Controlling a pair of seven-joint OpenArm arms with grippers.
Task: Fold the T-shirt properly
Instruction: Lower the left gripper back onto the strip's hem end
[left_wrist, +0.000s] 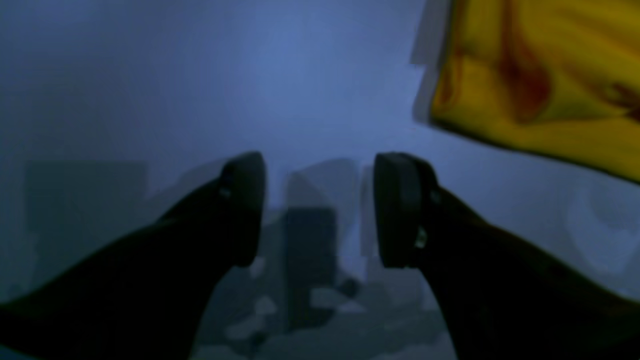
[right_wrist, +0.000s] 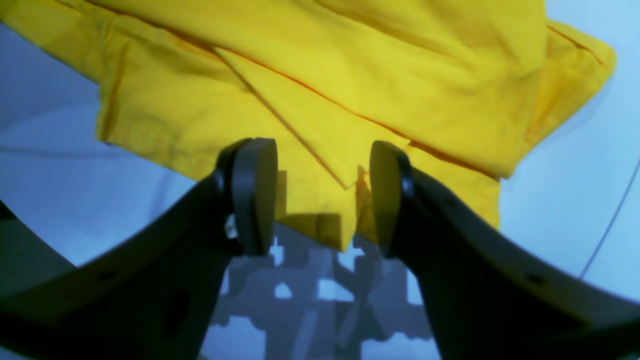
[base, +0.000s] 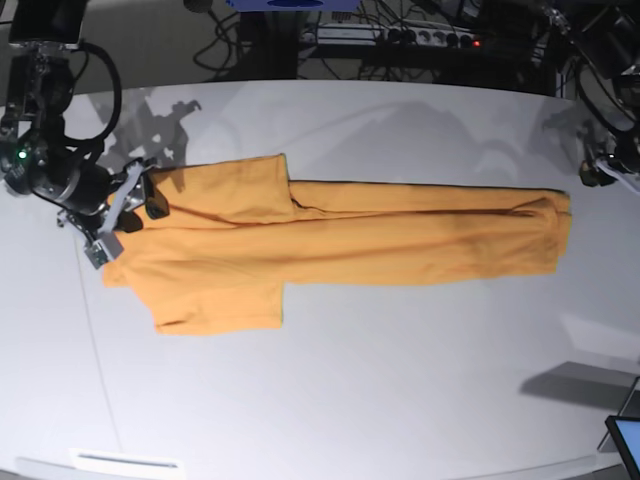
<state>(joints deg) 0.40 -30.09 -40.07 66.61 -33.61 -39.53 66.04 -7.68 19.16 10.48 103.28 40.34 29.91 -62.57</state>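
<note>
- The right gripper (base: 135, 205) sits near the left edge of the worktop (base: 400, 400) in the base view, at the collar end of the T-shirt (base: 340, 245).
- In the right wrist view its jaws stand partly apart, and a folded point of the T-shirt (right_wrist: 320, 100) shows through the gap between the two pads (right_wrist: 255, 195); the cloth lies on the worktop well below them, touching neither pad.
- The T-shirt lies flat across the middle of the worktop as a long orange-yellow band, folded in lengthwise along its body.
- Its wider sleeve end is at the left, with one sleeve pointing toward the far edge and the other toward the near edge.
- The narrow hem end reaches almost to the right edge of the worktop.
- A long crease runs along the length of the band, and the hem end is slightly rumpled.
- The left gripper (left_wrist: 320, 210) appears at the right edge of the base view and in its own wrist view, which is dark and blurred: its jaws stand partly apart with nothing between them.
- It hovers over bare worktop, with an edge of the T-shirt (left_wrist: 540, 85) off in the upper right corner of that view, apart from the fingers (left_wrist: 395, 210).
</note>
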